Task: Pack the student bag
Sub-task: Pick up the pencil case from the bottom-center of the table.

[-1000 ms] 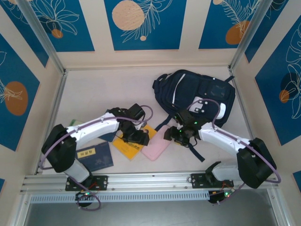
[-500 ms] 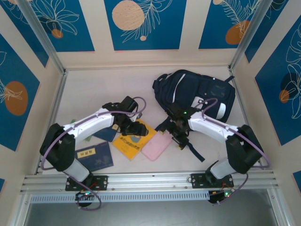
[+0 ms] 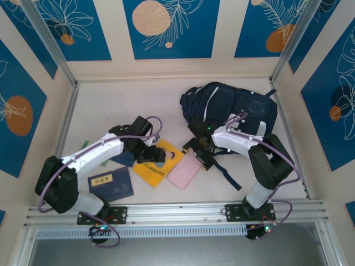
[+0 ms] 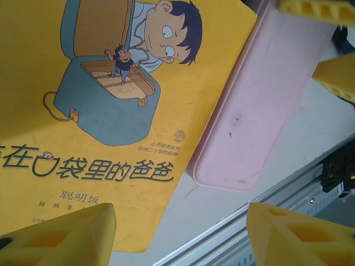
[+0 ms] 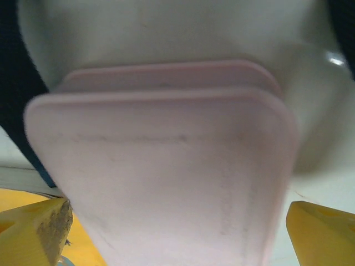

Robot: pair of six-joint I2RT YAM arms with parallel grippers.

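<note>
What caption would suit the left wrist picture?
Left gripper, jaws open, above a yellow cartoon picture book beside a flat pink rounded case.

the overhead view is bright and even, with soft short shadows on the pale counter [image 3: 111, 105]; the student bag [image 3: 238, 111] reads as a dark mass with little detail. the left wrist view is sharp on the yellow book [image 4: 111, 111]. the right wrist view is blurred, the pink case [image 5: 166, 177] out of focus.

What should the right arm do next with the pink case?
Probably lower a little and close on the pink case: the right jaws stand open with it between them, not gripping yet. It lies beside the yellow book, near the backpack it likely belongs in.
</note>
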